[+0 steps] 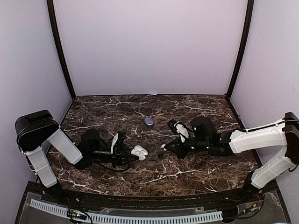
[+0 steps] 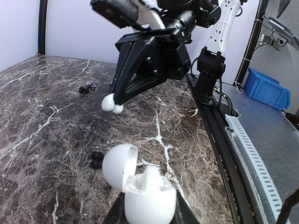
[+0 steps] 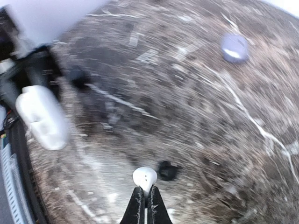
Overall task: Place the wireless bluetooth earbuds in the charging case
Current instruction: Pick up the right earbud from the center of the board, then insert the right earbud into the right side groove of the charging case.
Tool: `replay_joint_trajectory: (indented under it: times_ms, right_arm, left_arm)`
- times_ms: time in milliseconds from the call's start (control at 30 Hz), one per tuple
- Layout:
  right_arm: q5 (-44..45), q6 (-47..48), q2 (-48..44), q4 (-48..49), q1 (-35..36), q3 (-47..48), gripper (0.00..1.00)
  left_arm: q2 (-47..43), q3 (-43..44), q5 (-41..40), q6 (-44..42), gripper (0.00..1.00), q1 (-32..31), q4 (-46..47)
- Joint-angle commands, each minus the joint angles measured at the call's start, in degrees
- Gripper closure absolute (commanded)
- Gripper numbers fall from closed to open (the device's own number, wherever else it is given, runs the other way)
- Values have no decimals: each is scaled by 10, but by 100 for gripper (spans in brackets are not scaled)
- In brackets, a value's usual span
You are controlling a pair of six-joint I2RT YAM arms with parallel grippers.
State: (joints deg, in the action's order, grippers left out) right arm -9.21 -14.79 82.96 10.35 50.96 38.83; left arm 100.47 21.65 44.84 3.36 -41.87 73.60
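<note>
**A:** From the top, where was the case?

**B:** The open white charging case sat mid-table, clamped in the left gripper. The right gripper hung just to its right.

**A:** And from the left wrist?

**B:** The right gripper was pinched shut on a white earbud, above the table and apart from the case's open wells. I couldn't tell the bud's long axis.

**A:** Right wrist?

**B:** Blurred. The bud sat at the fingertips and the case lay off to the left. A black earbud lay on the table below the bud.
</note>
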Motion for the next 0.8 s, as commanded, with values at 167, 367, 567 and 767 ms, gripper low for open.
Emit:
replay_joint_trajectory:
  times_ms: [167, 367, 567, 767]
  right_arm:
    - [-71, 64, -61, 136, 67, -37, 100]
    - [-71, 76, -47, 161, 89, -29, 100]
    - [-53, 86, -18, 166, 121, -14, 100]
    - [-22, 83, 19, 169, 139, 2, 100]
  left_arm:
    - [-8, 10, 43, -6, 82, -11, 28]
    - [-7, 12, 44, -3, 82, -13, 29]
    - [-8, 12, 37, -1, 82, -14, 25]
    - [-8, 13, 35, 2, 82, -15, 25]
